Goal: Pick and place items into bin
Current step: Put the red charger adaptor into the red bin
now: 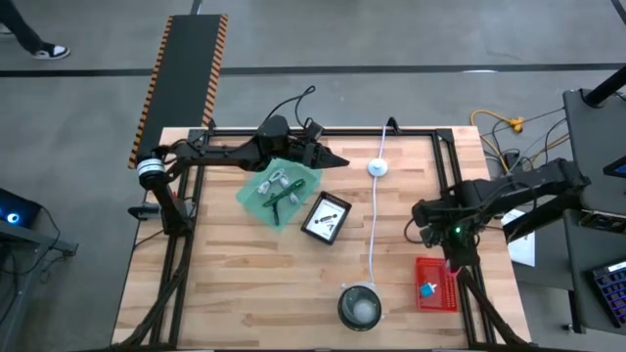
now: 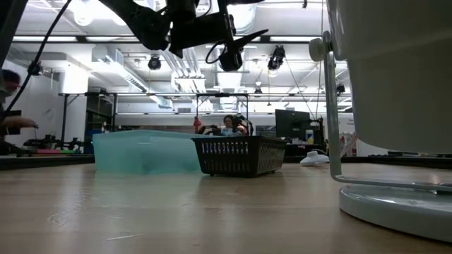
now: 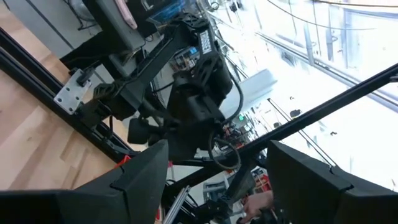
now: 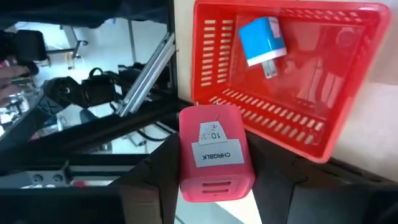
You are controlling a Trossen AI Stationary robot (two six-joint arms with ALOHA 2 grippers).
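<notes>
right fingers: clamped on a pink charger (image 4: 216, 163), one dark finger on each side; the label on its top faces the wrist camera
right gripper (image 1: 452, 256): sits at the right edge of the table, just next to the red bin (image 4: 323, 134); charger hangs outside the bin's near rim, not in it yet
red bin: near the table's right front corner (image 1: 437, 285); one blue plug (image 4: 262, 39) already lying inside, prongs pointing toward the middle
left fingers: spread apart with nothing between them; the wrist view looks straight through the gap at the other arm
left gripper (image 1: 333, 158): up in the air near the back edge of the table, just past the green tray (image 1: 279, 192); low view shows it well above the wood too
green tray: back left of centre; holds a few silvery coiled cables and a dark green stick, kinda jumbled
black basket (image 1: 327, 217): just right of the tray, tilted corner-on; white card stuff inside, can't read it
white cord (image 1: 373, 230): runs front to back down the middle, round puck near the back
white lamp (image 1: 359, 306): front centre, at the cord's near end
</notes>
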